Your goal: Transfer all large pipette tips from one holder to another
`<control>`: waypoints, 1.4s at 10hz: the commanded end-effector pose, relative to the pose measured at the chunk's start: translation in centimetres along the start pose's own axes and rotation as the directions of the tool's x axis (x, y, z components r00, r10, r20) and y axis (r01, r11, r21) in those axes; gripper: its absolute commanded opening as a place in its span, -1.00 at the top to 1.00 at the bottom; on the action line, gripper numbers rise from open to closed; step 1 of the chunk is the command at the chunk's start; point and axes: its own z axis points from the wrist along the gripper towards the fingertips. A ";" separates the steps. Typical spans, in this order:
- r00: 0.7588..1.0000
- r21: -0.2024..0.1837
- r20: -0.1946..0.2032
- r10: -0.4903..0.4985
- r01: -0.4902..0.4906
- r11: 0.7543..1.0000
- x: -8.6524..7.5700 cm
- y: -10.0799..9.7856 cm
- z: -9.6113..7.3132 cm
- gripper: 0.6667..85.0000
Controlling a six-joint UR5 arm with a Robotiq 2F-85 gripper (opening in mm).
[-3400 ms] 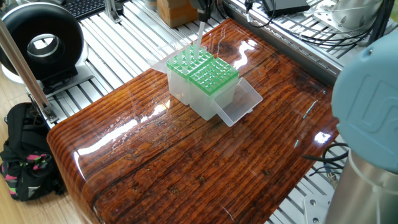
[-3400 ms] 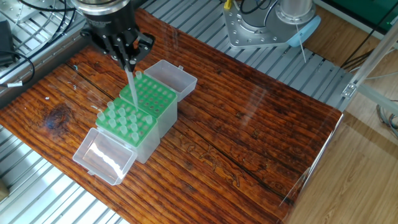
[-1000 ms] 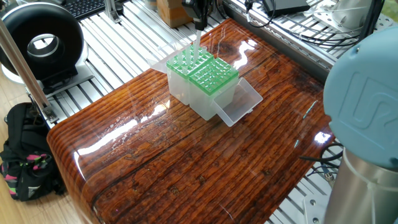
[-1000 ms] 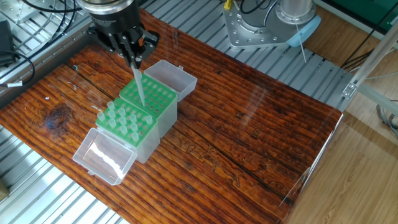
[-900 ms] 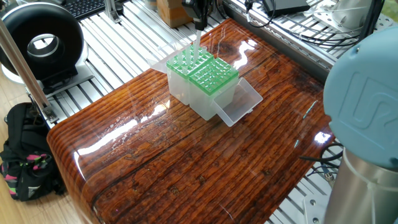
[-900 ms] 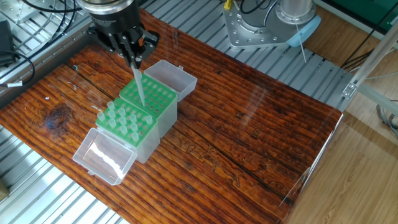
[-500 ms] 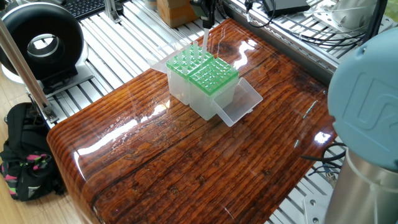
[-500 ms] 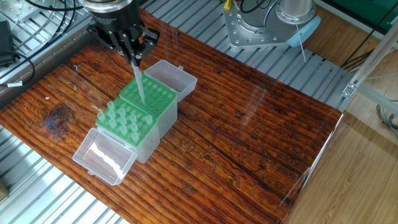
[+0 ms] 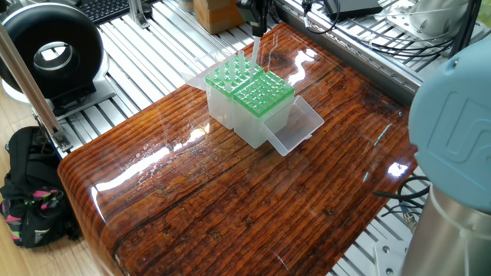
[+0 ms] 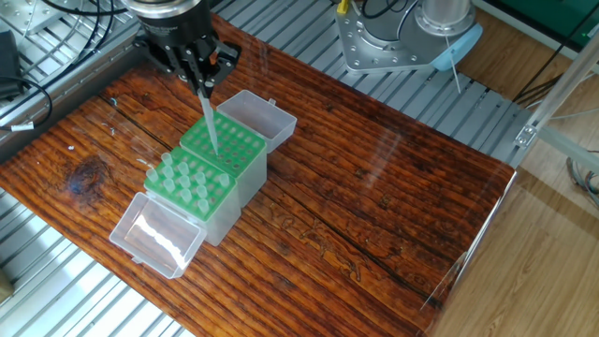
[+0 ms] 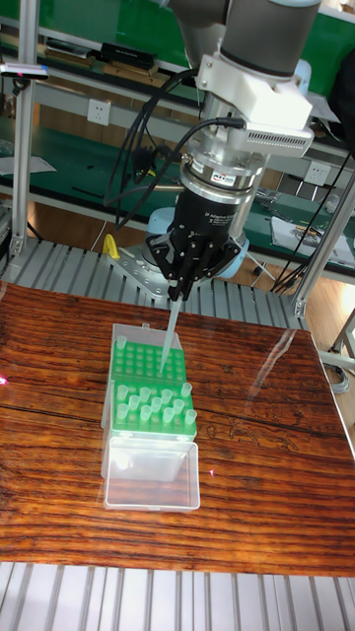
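Green racks (image 10: 211,164) with open lids (image 10: 157,236) crowding one table (image 10: 374,187) end, bare wood beyond, black fan (image 9: 50,54) alongside

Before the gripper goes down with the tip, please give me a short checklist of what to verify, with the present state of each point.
1. Gripper holds one large pipette tip: ok, shut on its upper end.
2. Held tip hangs point down: ok, only slightly slanted in the tall fixed view.
3. Point is over the nearly empty green holder, not the one with most tips: ok.
4. Point is lined up with one hole: cannot tell, holes too small.
5. Point is clear of the holder top: cannot tell.
6. The other large pipette tips stand upright in the loaded holder, apart from the held one and one in the other holder: ok.
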 end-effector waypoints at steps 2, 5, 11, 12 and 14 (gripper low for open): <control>1.000 -0.017 0.018 0.000 0.000 1.000 -0.2 0.4 -0.1 0.66; 1.000 -0.026 0.026 0.004 -0.003 1.000 -0.3 0.5 -0.1 0.67; 0.999 -0.032 0.037 -0.002 0.004 0.999 -0.6 0.6 -0.2 0.67; 0.999 -0.032 0.037 -0.005 0.007 0.999 -0.6 0.6 -0.2 0.67; 0.999 -0.027 0.037 -0.008 0.009 1.000 -0.6 0.4 -0.2 0.67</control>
